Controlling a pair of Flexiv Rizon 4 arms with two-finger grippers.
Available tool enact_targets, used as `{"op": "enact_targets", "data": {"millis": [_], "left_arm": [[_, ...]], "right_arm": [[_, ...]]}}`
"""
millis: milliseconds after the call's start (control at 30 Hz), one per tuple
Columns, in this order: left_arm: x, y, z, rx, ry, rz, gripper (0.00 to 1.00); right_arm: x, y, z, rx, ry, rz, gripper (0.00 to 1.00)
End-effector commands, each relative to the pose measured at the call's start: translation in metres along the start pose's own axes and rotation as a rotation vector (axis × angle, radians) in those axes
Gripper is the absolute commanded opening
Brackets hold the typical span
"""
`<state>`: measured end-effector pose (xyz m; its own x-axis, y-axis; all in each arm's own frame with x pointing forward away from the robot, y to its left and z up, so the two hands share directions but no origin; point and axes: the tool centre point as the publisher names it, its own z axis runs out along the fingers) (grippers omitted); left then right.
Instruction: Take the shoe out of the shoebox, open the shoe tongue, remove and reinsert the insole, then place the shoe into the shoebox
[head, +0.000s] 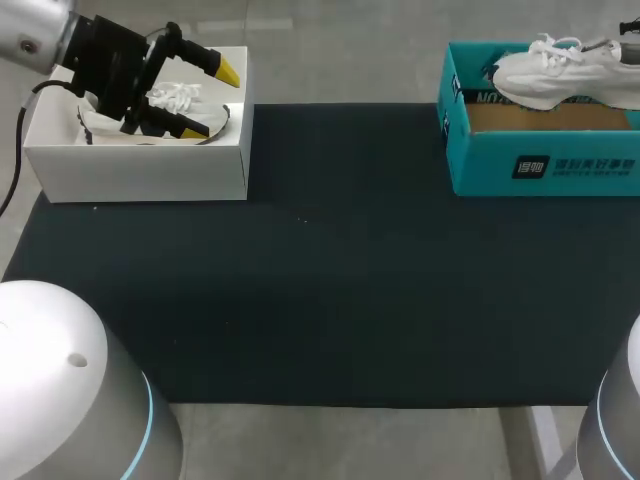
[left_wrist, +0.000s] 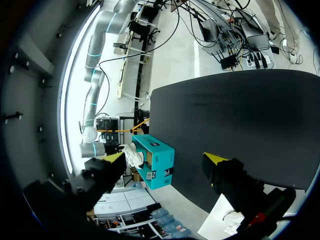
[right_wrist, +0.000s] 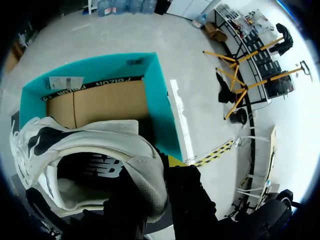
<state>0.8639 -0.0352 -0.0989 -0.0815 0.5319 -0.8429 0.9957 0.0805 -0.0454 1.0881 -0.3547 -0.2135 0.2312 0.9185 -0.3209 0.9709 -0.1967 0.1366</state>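
The right pincer (right_wrist: 150, 175) clamps a white shoe (head: 560, 70) by its heel just above the open teal shoebox (head: 540, 165) at the tabletop's (head: 330, 280) far right, on its way back in with tongue and insole work apparently done, while the left pincer (head: 212, 102) hangs wide over a white box (head: 140, 170).

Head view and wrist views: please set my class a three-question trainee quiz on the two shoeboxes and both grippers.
1. True or false: the left gripper is shut.
2. The shoe in the right gripper is: A) lying on the black mat, B) over the teal shoebox, C) inside the white shoebox.
3. Fill in: the teal shoebox's inner floor is ___ cardboard.

Key: 1 false, it is open above the white shoebox; 2 B; 3 brown.
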Motion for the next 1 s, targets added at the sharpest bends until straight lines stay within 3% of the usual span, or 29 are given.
{"op": "enact_targets", "data": {"millis": [33,400,1000], "left_arm": [[-0.001,0.0,0.0,0.001,0.005,0.0,1.0],[-0.001,0.0,0.0,0.001,0.005,0.0,1.0],[-0.001,0.0,0.0,0.001,0.005,0.0,1.0]], "right_arm": [[0.004,-0.005,0.013,-0.044,0.016,-0.017,0.0],[0.006,-0.011,0.037,-0.001,-0.002,-0.032,0.0],[0.026,-0.021,0.082,0.023,-0.044,-0.042,0.0]]}}
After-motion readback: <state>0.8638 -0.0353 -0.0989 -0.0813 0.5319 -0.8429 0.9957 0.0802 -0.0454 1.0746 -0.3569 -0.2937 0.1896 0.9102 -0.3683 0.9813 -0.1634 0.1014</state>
